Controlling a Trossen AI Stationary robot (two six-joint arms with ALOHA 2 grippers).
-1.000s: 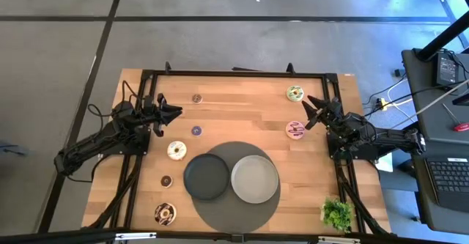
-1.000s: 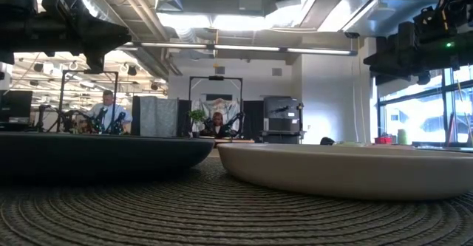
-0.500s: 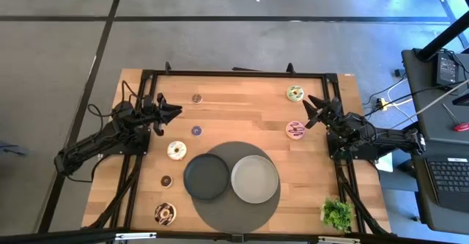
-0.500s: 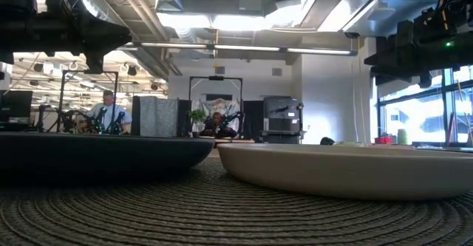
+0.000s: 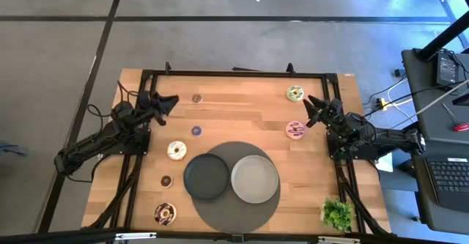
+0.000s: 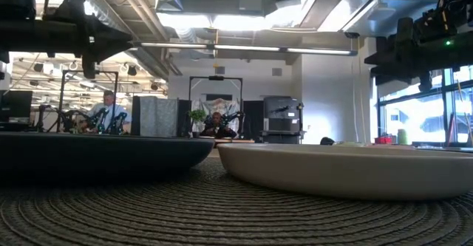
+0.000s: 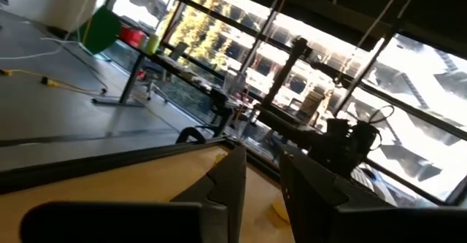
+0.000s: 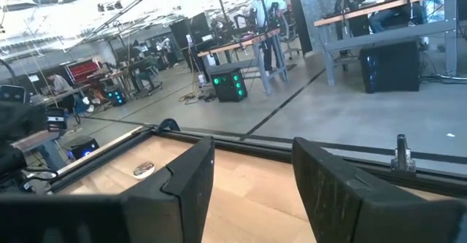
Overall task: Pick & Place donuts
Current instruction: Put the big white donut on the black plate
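Seven small donuts lie flat on the wooden table: a tiny brown one (image 5: 196, 97), a purple mini (image 5: 196, 130), a white-iced one (image 5: 176, 150), a small chocolate one (image 5: 166, 180), a sprinkled chocolate one (image 5: 165, 213), a green-white one (image 5: 294, 93) and a pink one (image 5: 295, 129). My left gripper (image 5: 168, 101) is open and empty near the far left, just left of the tiny brown donut; its fingers show apart in the left wrist view (image 7: 261, 155). My right gripper (image 5: 314, 108) is open and empty between the green-white and pink donuts, slightly right of them; it also shows in the right wrist view (image 8: 254, 144).
A dark plate (image 5: 207, 176) and a grey plate (image 5: 255, 179) sit side by side on a round woven mat (image 5: 236, 207) at the near middle. A small green plant (image 5: 336, 213) stands at the near right corner. A black frame (image 5: 242, 74) runs along the table's edges.
My left gripper has moved toward the table's far edge, closer to the tiny brown donut, staying open. The donuts and plates have not moved.
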